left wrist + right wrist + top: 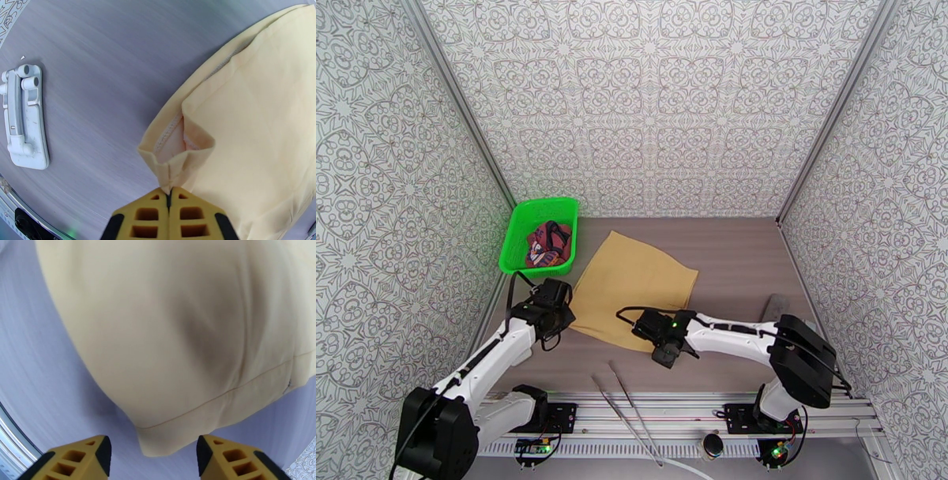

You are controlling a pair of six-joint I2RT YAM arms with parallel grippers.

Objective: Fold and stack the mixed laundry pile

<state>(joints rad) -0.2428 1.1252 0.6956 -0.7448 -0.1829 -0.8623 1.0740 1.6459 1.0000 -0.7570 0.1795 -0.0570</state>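
Top external view: a tan cloth (pixel 636 288) lies spread flat at the middle of the table (pixel 742 253), while a maroon tank top (pixel 549 243) sits crumpled in the green basket (pixel 511 237) at 10 o'clock. At the cloth's 8 o'clock corner the left gripper (pixel 169 194) is pinched tight on the hem; the right gripper (pixel 154 449) hovers, jaws apart, over the 6 o'clock corner. A neat fold likely needs the right to bite squarely on that hem, then both corners carried together, taut, toward 12 o'clock.
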